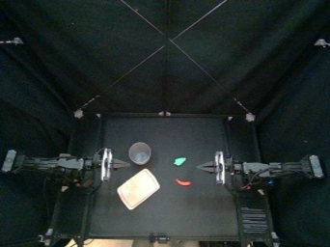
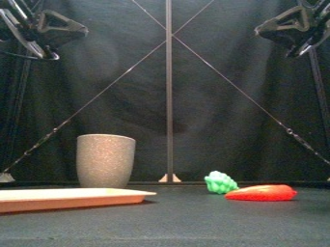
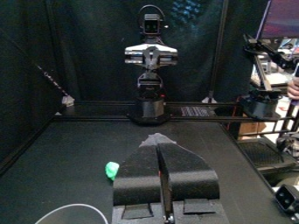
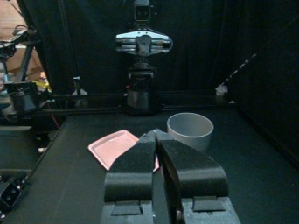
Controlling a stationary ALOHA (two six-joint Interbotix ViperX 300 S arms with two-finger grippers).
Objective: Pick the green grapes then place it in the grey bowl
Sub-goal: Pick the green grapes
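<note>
The green grapes lie mid-table near the tall grey cup. The 2 grippers, left gripper and right gripper, are pinched closed, holding nothing.

No legible text, label, brand, number or sign appears in any view. The green grapes, grey cup, pink tray and red toy on the worktop show plain, unmarked surfaces.
</note>
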